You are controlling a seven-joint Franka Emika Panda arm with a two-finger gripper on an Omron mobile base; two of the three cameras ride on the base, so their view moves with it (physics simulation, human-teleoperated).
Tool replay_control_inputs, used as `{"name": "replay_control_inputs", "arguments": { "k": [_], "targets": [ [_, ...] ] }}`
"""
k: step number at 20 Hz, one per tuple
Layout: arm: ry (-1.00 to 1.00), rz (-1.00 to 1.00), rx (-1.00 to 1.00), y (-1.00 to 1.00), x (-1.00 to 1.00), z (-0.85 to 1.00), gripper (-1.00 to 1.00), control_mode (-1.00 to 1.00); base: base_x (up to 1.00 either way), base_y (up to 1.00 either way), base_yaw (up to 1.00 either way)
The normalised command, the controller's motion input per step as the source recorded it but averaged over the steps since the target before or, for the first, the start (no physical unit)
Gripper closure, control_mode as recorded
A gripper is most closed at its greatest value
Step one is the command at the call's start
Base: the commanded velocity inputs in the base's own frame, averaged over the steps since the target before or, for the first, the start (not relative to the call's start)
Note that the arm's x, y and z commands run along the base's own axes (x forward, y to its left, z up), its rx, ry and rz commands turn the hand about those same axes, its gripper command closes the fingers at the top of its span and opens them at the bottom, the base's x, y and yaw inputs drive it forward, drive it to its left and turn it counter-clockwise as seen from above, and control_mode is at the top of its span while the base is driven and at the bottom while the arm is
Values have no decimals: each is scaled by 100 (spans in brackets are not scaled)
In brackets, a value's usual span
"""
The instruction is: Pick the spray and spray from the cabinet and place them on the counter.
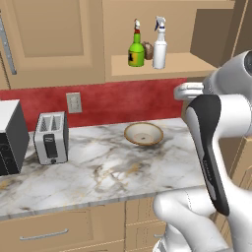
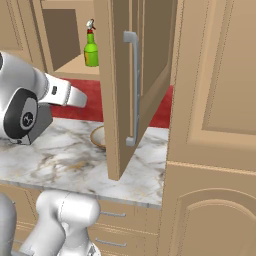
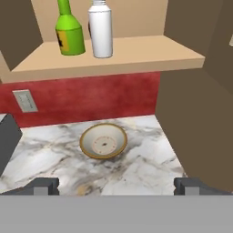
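Two sprays stand side by side on the open cabinet's shelf (image 3: pixel 136 57): a green bottle (image 3: pixel 69 35) with a yellow label and a white bottle (image 3: pixel 100 32) to its right. From the left base view the green spray (image 1: pixel 136 51) has a red-white top and the white spray (image 1: pixel 159 49) a pale trigger nozzle. From the right base view the white spray is hidden behind the swung-out cabinet door (image 2: pixel 145 75). My gripper (image 3: pixel 116 185) is open and empty, hanging over the marble counter (image 3: pixel 150 159), below and in front of the shelf.
A tan bowl (image 3: pixel 103 141) sits on the counter under the shelf. A toaster (image 1: pixel 50 138) and a dark appliance (image 1: pixel 10 138) stand at the left. The open door with its silver handle (image 2: pixel 132 90) juts over the counter on the right. A brown lump (image 1: pixel 147 49) sits between the bottles.
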Motion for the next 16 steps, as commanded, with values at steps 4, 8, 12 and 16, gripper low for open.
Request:
{"name": "replay_control_inputs", "arguments": {
  "k": [4, 8, 12, 16],
  "targets": [
    [0, 0, -1, 0, 0, 18, -100, -100, 0, 0, 0],
    [0, 0, -3, 0, 8, 3, -100, -100, 0, 0, 0],
    [0, 0, -1, -1, 16, 7, -100, -100, 0, 0, 0],
    [-2, 0, 0, -3, 20, 12, -100, -100, 0, 0, 0]
  ]
}}
